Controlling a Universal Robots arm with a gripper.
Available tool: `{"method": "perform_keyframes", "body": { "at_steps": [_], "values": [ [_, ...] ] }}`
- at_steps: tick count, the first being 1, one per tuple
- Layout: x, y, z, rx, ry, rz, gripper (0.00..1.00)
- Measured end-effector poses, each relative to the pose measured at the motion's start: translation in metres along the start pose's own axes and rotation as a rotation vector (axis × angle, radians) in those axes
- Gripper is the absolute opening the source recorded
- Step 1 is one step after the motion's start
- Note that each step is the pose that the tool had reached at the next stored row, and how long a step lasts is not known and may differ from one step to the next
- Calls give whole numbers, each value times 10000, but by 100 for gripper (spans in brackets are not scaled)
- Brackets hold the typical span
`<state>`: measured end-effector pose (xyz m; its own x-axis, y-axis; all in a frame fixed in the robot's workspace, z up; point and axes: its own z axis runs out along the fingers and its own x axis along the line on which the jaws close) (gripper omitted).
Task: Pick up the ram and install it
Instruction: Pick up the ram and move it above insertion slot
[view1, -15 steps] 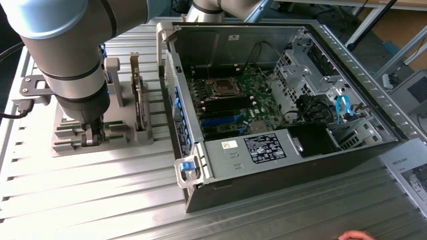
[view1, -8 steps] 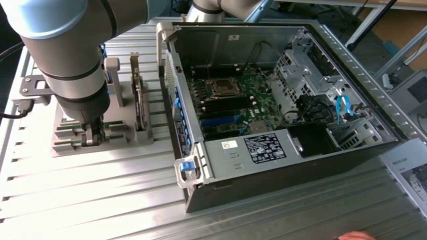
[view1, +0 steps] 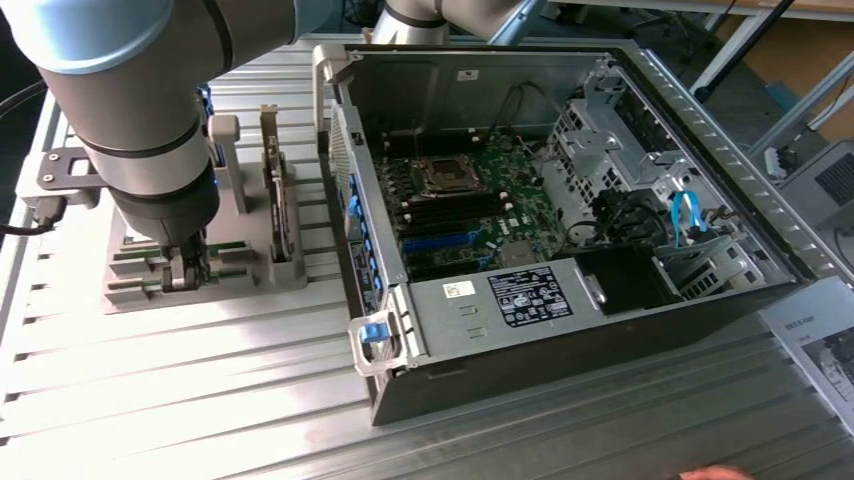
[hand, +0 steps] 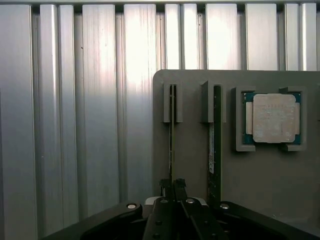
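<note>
While the gripper (hand: 172, 185) sits low over the grey holder (hand: 192, 150), we see its fingers clenched on the ram (hand: 171, 125). The ram stands on edge in its slot and runs straight ahead from between the fingertips. A second ram (hand: 216, 130) stands just beside the tool, parallel to the gripped one. The processor (hand: 274, 117) lies farther off to that same side. In the exterior view the open case (view1: 441, 80) sits well apart from the gripper.
</note>
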<state>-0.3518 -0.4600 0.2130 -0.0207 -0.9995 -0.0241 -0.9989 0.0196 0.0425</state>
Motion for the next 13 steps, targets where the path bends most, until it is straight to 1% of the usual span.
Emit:
{"method": "perform_keyframes", "body": {
  "at_steps": [13],
  "values": [
    [-4,7,-170,0,-1,-1,12]
  ]
}}
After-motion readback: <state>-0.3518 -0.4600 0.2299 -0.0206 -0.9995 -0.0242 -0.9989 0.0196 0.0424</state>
